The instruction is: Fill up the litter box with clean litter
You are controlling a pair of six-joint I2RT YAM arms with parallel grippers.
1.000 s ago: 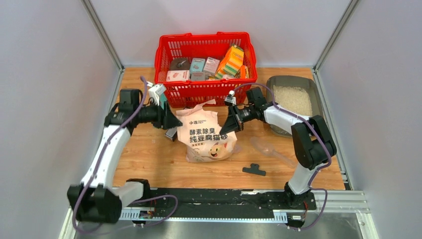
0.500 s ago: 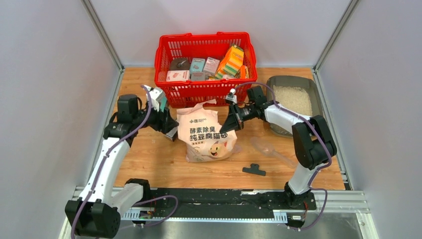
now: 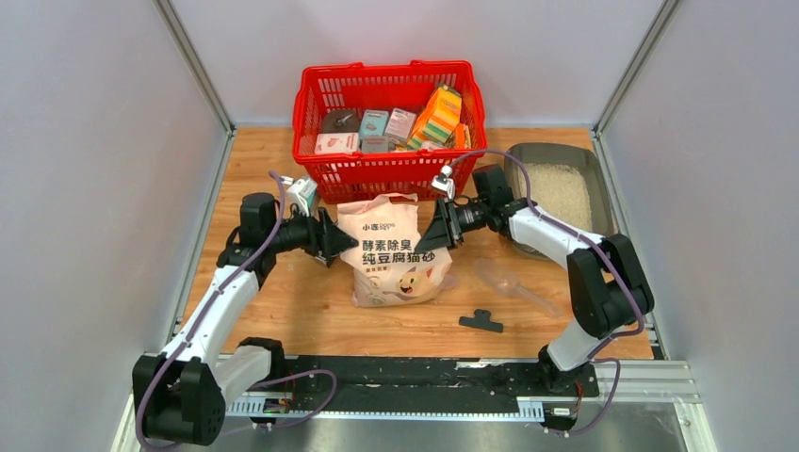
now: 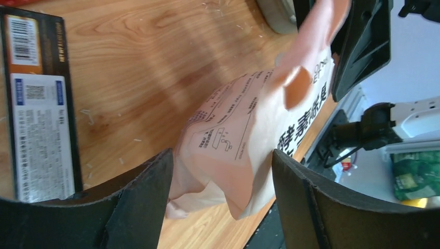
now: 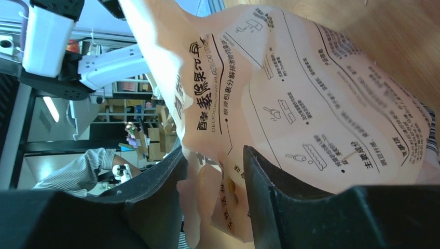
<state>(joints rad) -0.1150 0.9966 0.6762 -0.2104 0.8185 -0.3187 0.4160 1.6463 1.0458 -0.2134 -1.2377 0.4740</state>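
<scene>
the litter bag stands upright at the middle of the top view, on the wooden table, with 1 gripper at each side of it. the left gripper sits at the bag's left edge with its jaws spread wide; its wrist view shows a corner of the bag in the gap, touching neither finger. the right gripper is at the bag's upper right edge, jaws part-way apart, and the film between them looks loose rather than pinched. the litter box lies to the upper right of the bag, just behind the right forearm, its long axis running top to bottom of the frame. clean litter already covers most of its floor. the right arm is plainly the nearer, so any further pour would likely have to swing the bag rightward over the box's left rim.
</scene>
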